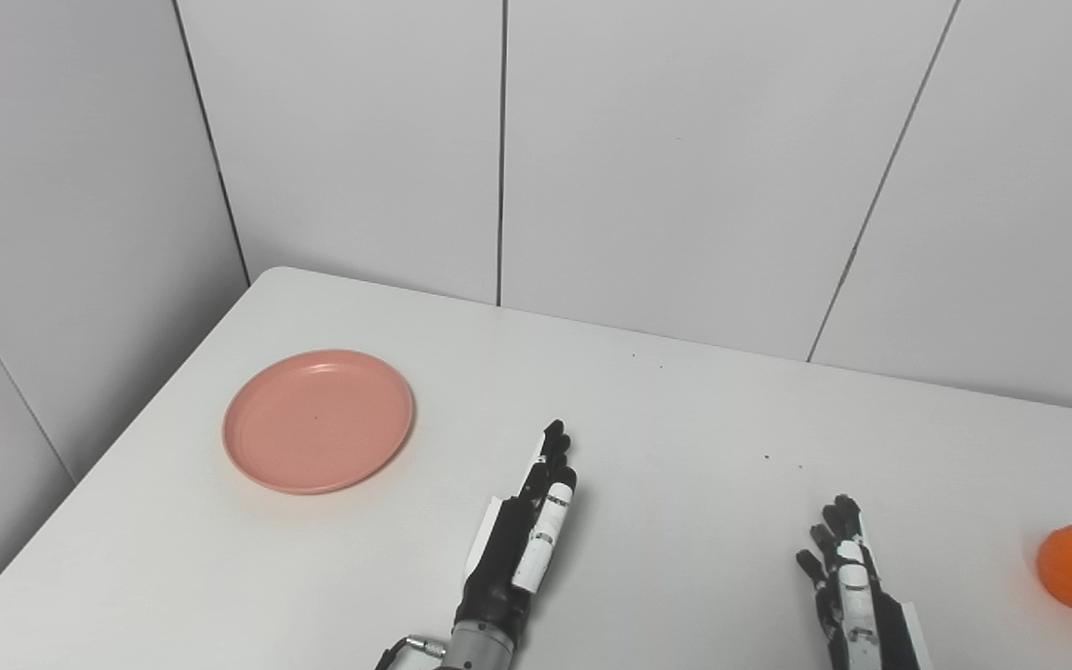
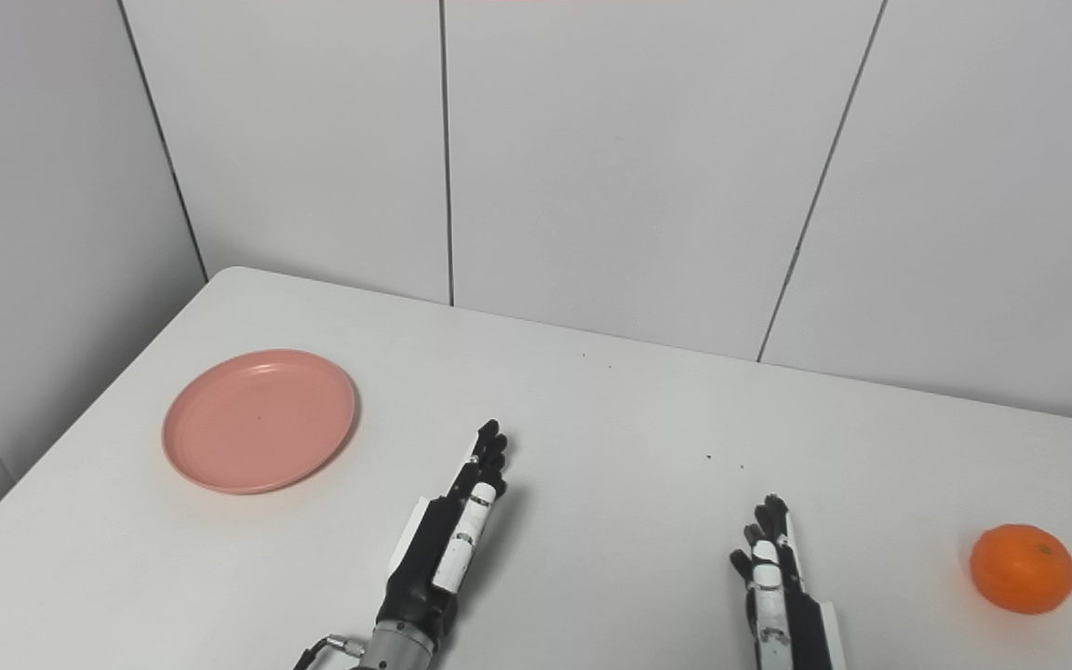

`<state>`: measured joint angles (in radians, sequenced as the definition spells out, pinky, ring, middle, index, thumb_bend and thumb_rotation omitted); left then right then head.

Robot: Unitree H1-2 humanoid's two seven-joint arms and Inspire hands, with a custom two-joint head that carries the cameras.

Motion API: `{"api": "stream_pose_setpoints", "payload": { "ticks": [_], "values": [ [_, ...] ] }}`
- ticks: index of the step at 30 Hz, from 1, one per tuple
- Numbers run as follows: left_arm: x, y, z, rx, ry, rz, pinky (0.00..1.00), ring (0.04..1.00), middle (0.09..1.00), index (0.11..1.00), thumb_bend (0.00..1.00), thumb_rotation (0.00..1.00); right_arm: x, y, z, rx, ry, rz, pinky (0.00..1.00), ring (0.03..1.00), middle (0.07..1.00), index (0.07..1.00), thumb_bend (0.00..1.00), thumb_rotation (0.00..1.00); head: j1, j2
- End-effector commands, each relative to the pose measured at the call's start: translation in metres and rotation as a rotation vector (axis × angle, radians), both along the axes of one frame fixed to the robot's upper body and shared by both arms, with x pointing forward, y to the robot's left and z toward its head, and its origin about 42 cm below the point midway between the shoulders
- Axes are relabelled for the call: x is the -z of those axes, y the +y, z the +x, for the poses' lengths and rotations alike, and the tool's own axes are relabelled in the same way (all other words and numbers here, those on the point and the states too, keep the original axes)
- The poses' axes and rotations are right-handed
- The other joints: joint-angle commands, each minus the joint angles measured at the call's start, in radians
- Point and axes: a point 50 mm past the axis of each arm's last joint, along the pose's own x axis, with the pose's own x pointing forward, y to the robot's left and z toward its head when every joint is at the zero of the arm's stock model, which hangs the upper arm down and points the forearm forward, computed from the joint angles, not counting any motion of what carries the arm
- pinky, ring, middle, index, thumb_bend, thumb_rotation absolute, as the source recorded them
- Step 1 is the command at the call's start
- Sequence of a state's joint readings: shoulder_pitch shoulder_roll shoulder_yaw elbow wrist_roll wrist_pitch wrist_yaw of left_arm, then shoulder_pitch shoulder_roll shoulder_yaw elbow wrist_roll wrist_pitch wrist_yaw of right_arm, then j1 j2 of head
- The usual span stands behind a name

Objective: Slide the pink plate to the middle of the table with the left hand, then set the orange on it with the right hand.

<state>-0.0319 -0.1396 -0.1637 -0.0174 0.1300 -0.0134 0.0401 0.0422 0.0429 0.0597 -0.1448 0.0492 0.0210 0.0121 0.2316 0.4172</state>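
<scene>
Seen on the left part of a white, round-cornered table (image 1: 666, 437): a round, shallow pink plastic plate (image 1: 318, 421), lying flat with its hollow face up, well short of the table's middle. Round, so no long axis to speak of (only foreshortened into an oval by the camera angle). Nothing on it.

Far off at the right side, near the picture's edge: a glossy, round orange fruit (image 2: 1023, 569), resting on the tabletop, its small stem dimple turned up and slightly to the right. No long axis here either.

Between the two, closer to the near edge: the black-and-white left hand (image 1: 529, 523), fingers (image 1: 555, 445) stretched straight and held together, pointing away and a little to the right, holding nothing. Well apart from the plate, to its right and nearer. Whether touching the table or just above it, hard to tell.

Further right, low in the picture: the black-and-white right hand (image 2: 778, 582), fingers extended and slightly spread, pointing to the far side, empty. Near the orange but clearly apart from it, on its left.

Behind the table: pale grey wall panels (image 1: 685, 158) with dark seams.
</scene>
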Motion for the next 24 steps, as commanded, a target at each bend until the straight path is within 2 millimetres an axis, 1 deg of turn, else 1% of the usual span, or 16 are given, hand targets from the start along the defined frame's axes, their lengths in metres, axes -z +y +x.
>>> {"api": "stream_pose_setpoints", "payload": {
  "ticks": [1,6,15,21,24],
  "values": [
    [0.000,-0.018,0.000,0.041,0.021,-0.025,0.98,1.000,1.000,0.995,0.34,1.00,-0.014,0.000,0.005,-0.008,-0.077,0.007,1.00,0.983,0.991,0.993,0.21,1.00,0.000,0.003],
    [-0.002,-0.017,0.001,0.029,0.019,-0.027,0.97,0.997,0.999,0.990,0.34,1.00,-0.017,0.001,0.004,-0.011,-0.079,0.011,1.00,0.984,0.991,0.993,0.19,1.00,0.002,0.013],
    [-0.004,-0.011,0.006,0.031,0.000,-0.023,0.97,0.983,0.990,0.986,0.34,1.00,-0.017,0.002,0.005,-0.022,-0.076,0.000,1.00,0.985,0.994,0.992,0.19,1.00,0.011,0.017],
    [-0.013,-0.005,0.010,0.042,-0.022,-0.005,0.98,0.982,0.986,0.977,0.37,1.00,-0.017,0.002,0.006,-0.035,-0.064,0.001,1.00,0.998,1.000,1.000,0.18,1.00,0.029,0.031],
    [-0.018,-0.001,0.012,0.051,-0.042,0.009,0.98,0.983,0.987,0.975,0.37,1.00,-0.017,0.002,0.006,-0.035,-0.065,0.000,1.00,0.997,0.999,1.000,0.19,1.00,0.032,0.031]
  ]
}}
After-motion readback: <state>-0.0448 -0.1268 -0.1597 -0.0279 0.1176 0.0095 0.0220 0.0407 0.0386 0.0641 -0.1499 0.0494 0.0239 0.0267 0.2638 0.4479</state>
